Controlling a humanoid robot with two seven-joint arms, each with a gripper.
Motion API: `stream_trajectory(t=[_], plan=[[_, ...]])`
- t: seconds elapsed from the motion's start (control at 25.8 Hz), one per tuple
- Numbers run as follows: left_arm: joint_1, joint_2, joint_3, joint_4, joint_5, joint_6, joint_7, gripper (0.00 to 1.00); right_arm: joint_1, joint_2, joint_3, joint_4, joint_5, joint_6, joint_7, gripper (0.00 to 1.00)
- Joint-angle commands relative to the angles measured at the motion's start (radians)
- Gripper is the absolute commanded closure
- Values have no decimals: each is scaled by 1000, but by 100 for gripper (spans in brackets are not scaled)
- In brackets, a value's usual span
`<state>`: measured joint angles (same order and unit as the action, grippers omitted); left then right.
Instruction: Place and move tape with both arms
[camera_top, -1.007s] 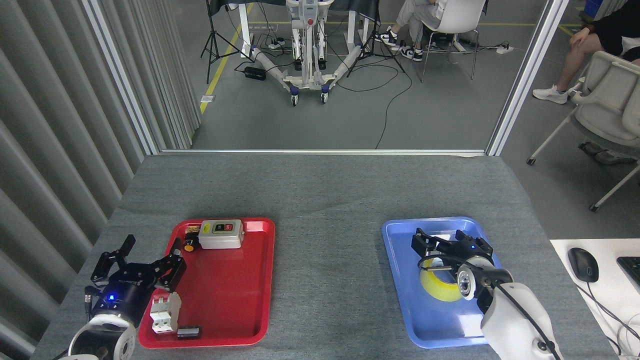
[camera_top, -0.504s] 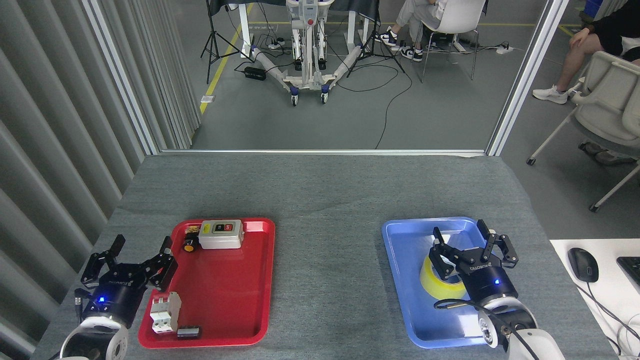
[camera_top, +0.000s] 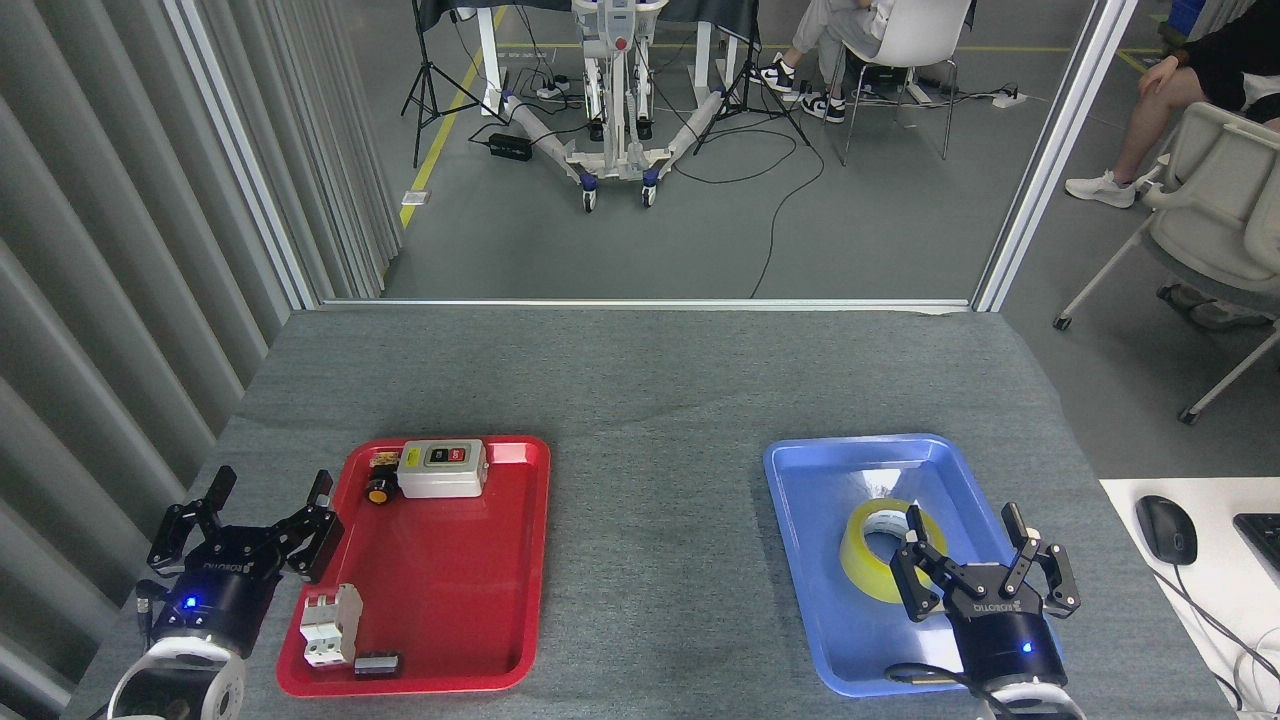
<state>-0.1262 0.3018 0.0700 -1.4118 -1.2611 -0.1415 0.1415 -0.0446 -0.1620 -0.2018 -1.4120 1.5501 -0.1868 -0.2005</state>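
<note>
Yellow tape (camera_top: 886, 549) lying flat in blue tray (camera_top: 812, 500), hole up, white core showing, right side of grey table (camera_top: 650, 390). Right claw (camera_top: 975, 553) just in front of roll, above its near-right edge, fingers spread wide, gripping nothing; whether one fingertip touches roll, can't tell. Left claw (camera_top: 262, 498) also spread & empty, over table just left of red tray (camera_top: 520, 560). Red tray w/ grey switch box (camera_top: 441, 469) at far end, white breaker (camera_top: 331, 625) at near-left corner.

The tape (camera_top: 886, 548) lies in the right tray (camera_top: 800, 520) — left tray (camera_top: 440, 640) well apart.
</note>
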Motion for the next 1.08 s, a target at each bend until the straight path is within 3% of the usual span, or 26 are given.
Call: stream_trajectory(t=[0.0,0.19,0.35,1.05], plan=[[0,0,1,5,0,-3,3,0,65,1,1,-36,-36,20,4,2],[0,0,1,8,0,2,4,0,68,-65,39,-27,-105,49,18,2],[22,0,4,5,2,2,4,0,69,-67,74,-27,-105,133,64,1],[25,-1,5,1,8,0,-2,0,61,-76,74,-33,-105,89,61,0]])
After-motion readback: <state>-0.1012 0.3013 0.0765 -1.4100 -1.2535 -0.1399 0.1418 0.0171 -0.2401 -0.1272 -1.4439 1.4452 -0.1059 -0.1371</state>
